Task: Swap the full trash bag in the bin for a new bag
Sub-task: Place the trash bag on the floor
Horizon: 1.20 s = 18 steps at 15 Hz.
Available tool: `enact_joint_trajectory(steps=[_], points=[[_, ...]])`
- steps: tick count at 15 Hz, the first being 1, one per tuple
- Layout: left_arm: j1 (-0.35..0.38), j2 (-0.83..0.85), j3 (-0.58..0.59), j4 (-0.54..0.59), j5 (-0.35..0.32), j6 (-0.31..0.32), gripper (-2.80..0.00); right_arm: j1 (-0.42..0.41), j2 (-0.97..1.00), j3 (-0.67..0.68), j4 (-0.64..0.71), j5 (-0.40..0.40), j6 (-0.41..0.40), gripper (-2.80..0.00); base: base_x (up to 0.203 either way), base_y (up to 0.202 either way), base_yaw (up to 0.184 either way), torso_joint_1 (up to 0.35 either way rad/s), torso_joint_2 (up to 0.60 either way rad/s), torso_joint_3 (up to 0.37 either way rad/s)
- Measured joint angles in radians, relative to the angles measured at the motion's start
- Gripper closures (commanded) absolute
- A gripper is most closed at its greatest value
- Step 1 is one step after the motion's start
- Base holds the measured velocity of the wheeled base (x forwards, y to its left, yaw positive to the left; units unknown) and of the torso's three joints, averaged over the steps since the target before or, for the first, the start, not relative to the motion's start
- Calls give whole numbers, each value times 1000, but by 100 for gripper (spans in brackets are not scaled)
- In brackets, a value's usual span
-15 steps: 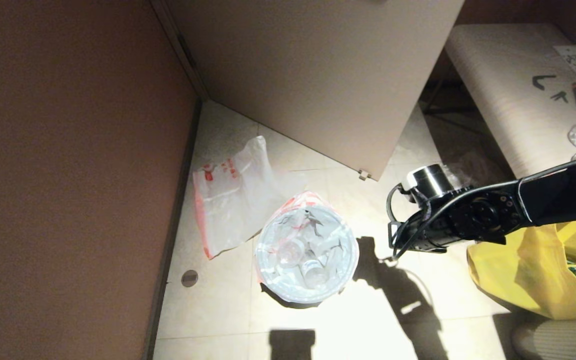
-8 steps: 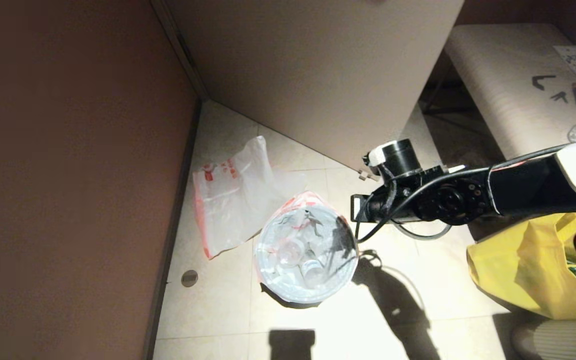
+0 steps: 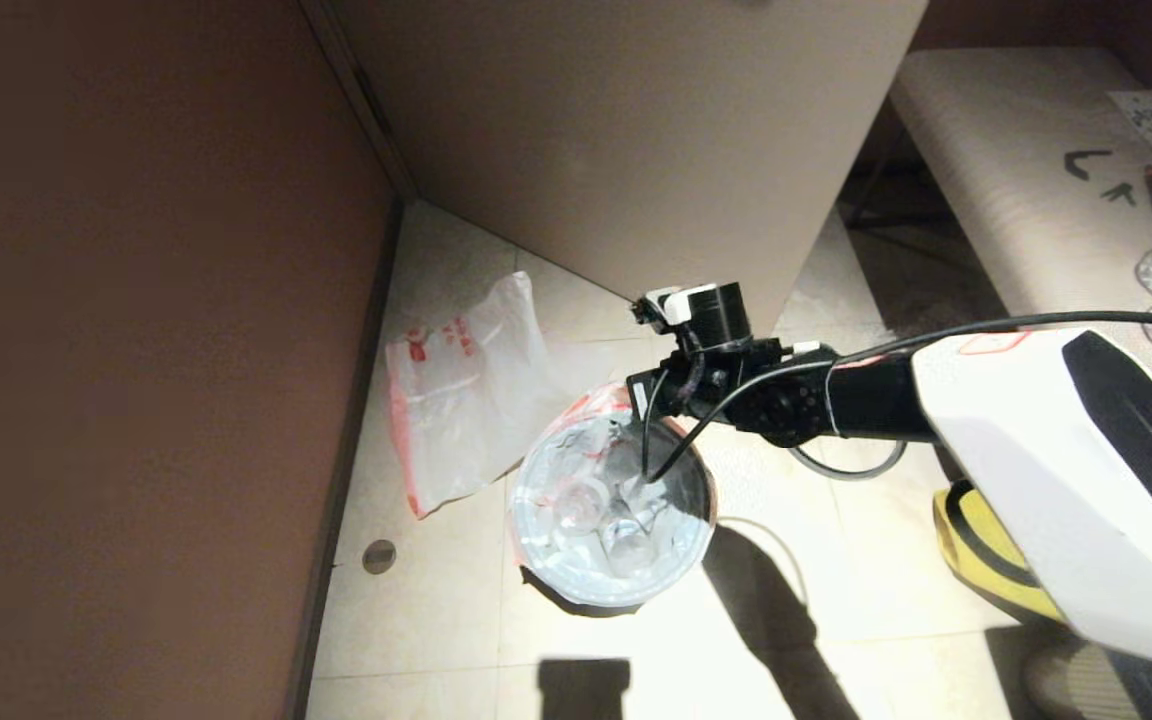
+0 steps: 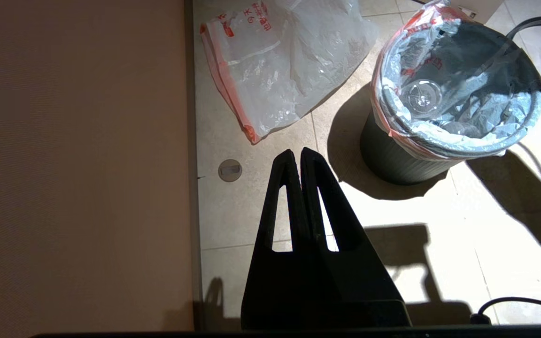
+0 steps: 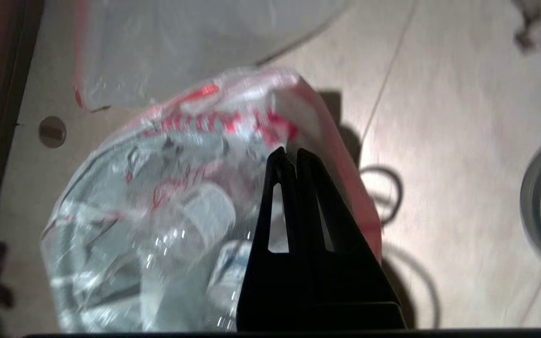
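Right gripper point(image 5: 288, 157): fingers pressed together, nothing between them, poised over the far rim of the bin point(image 4: 392, 162), tips above the red-printed edge of the full trash bag point(image 3: 614, 500). Left gripper point(image 4: 297, 157): likewise closed and empty, parked apart from the bin, above bare floor point(image 3: 436, 620) beside the wall point(image 3: 136, 350).

Full trash bag: seated in the bin, film folded over the rim, clear cups and bottles visible inside. Bin: upright on the floor, near the corner formed by the wall and a pale cabinet point(image 3: 616, 150).

New bag point(image 3: 466, 400): flat on the floor just beside the bin, toward the wall, untouched.

Progress, by judgement: opening stage only. Nothing gripped, full bag not yet lifted out; removal, setting aside, and fitting of the new bag all outstanding.
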Motion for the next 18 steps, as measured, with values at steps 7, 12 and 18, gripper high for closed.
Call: enact_joint_trajectory(steps=[7, 12, 18], points=[[0, 0, 0, 0, 0, 0, 0, -33, 109, -22, -154, 68, -250, -280, 0, 0, 0, 0, 0, 0], [0, 0, 0, 0, 0, 0, 0, -37, 154, -27, -210, 130, -263, -280, 0, 0, 0, 0, 0, 0], [0, 0, 0, 0, 0, 0, 0, -60, 92, 52, -186, 89, -152, -280, 0, 0, 0, 0, 0, 0]])
